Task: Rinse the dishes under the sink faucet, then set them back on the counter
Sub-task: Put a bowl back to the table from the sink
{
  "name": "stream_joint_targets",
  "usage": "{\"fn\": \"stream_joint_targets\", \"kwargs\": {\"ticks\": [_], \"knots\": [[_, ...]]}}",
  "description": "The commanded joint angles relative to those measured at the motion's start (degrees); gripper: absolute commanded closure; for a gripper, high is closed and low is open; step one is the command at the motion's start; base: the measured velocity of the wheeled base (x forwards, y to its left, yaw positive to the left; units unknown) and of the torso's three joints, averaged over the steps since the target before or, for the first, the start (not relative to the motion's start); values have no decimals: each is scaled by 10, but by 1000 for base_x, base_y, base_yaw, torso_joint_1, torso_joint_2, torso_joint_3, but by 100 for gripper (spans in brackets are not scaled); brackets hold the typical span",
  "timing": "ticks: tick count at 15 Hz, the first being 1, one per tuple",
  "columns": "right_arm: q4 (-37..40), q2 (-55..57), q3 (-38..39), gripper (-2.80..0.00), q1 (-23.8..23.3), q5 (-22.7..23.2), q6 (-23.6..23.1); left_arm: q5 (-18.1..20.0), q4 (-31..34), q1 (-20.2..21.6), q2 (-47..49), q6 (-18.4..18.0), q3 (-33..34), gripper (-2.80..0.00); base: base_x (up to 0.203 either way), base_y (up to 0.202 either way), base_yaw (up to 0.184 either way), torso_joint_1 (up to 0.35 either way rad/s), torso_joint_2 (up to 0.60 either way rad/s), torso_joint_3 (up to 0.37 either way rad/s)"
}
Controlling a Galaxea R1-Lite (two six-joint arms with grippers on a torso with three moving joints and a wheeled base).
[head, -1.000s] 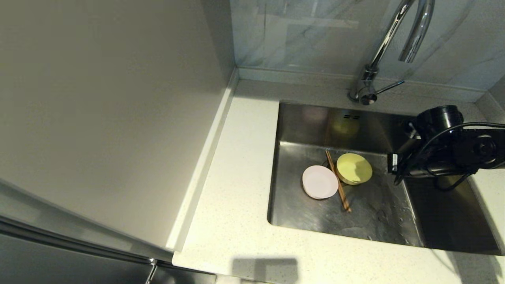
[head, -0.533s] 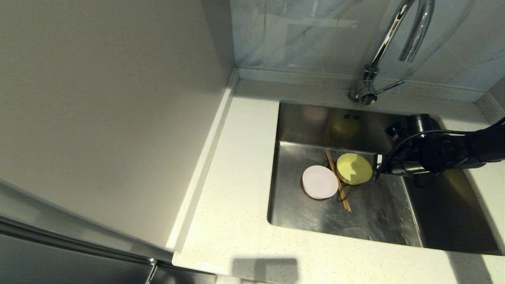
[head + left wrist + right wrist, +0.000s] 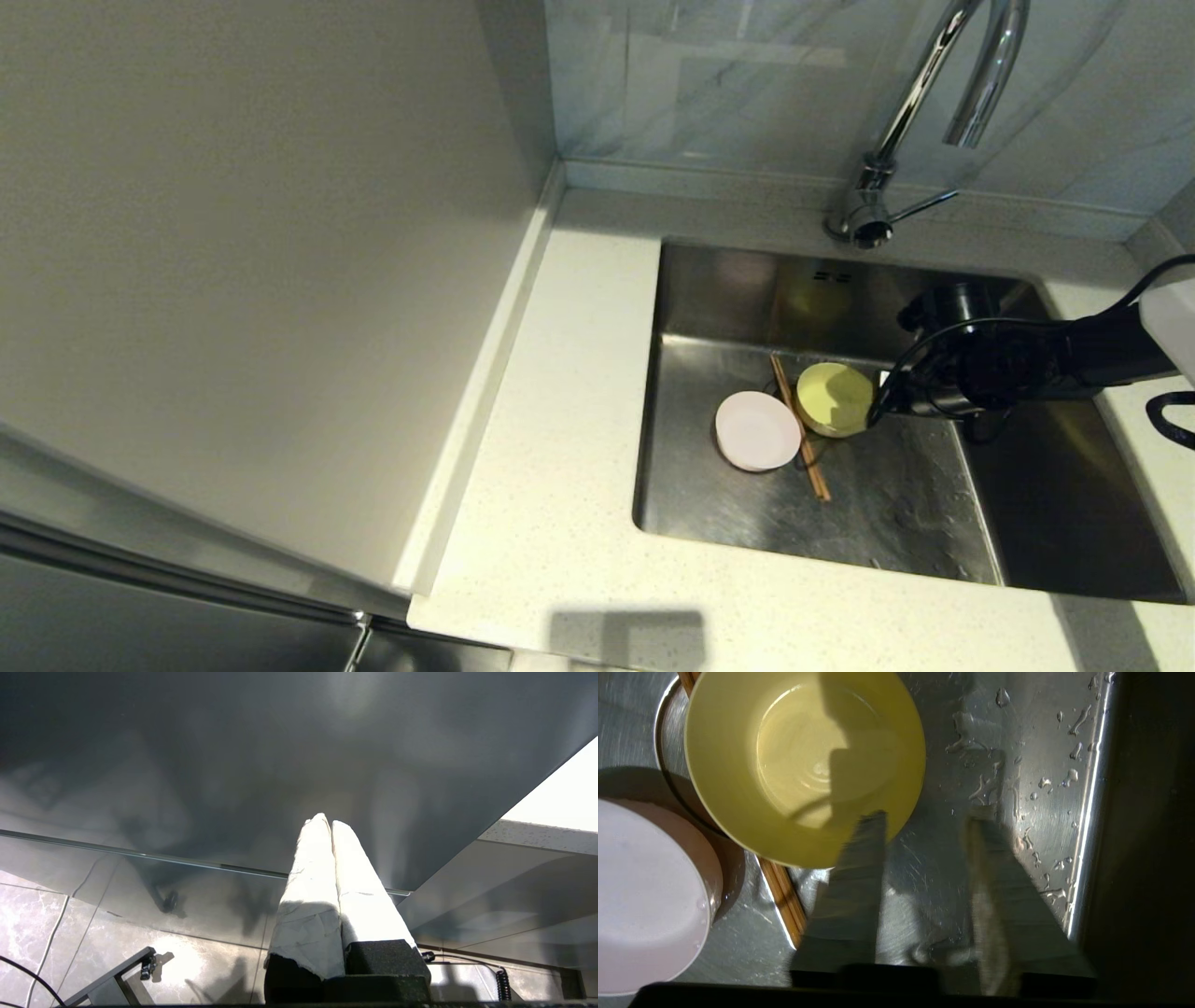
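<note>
Dishes lie in the sink (image 3: 709, 308), where from the head we see our right gripper (image 3: 873, 411) has dropped to the yellow bowl (image 3: 833, 397), the right wrist shows jaws now parted, empty, one finger (image 3: 859, 858) over the rim, while our left gripper (image 3: 327, 826) hangs closed.

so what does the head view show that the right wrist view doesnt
Only the head view shows the faucet, the counter and the whole sink. Only the right wrist view shows the right gripper with fingers apart, one over the rim. Both show the yellow bowl, pink dish and chopsticks.
</note>
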State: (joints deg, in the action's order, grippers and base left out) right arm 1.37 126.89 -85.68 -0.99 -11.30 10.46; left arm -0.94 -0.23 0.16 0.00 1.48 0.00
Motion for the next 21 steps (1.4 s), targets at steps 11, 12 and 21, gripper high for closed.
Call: {"fn": "stream_joint_targets", "kwargs": {"ticks": [11,12,21], "knots": [[5,108,-69,-280,-8,-3,108,0,0,0,-2,0,0,0,0,0,0,0,0,0],[2,112,-70,0,-8,-2,112,0,0,0,-2,0,0,0,0,0,0,0,0,0],[8,105,-106,0,1,24,165,0,0,0,-2,0,0,0,0,0,0,0,0,0]]}}
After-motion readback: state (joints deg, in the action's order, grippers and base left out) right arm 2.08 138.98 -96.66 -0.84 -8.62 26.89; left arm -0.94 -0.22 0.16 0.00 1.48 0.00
